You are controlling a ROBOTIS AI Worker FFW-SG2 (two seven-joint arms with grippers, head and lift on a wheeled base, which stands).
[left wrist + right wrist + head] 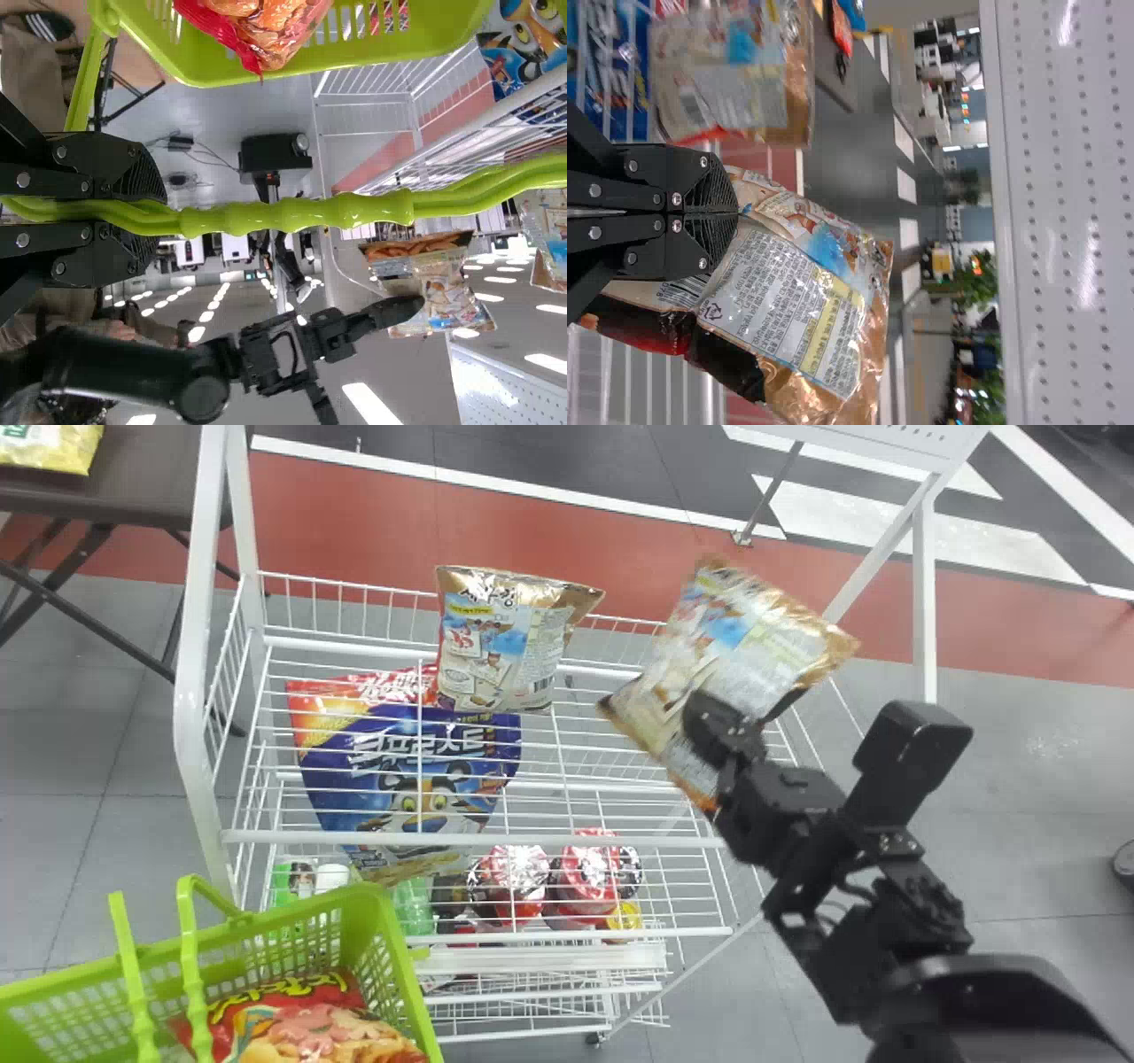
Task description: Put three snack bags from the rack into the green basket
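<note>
Black and jointed, the right arm [850, 877] slants in from the head view's lower right corner, reaching forward and leftward to the right side of the white rack [567, 840]. Its pincer [709, 717] is closed on a tan snack bag [744, 646], gripping a fold of the wrapper. The bag hangs in the air over the right part of the rack, tilted. Its long axis runs from near left to far right, one end aimed past the rack's far right corner, and a printed face is turned to the head camera.

Near the rack's near left corner, the left pincer [151, 212] is clamped round the handles [354, 211] of the green basket [390, 930], which holds a red bag [310, 1019]. A second tan bag [505, 646] stands by the rack's far edge, beside a blue bag [407, 771].
</note>
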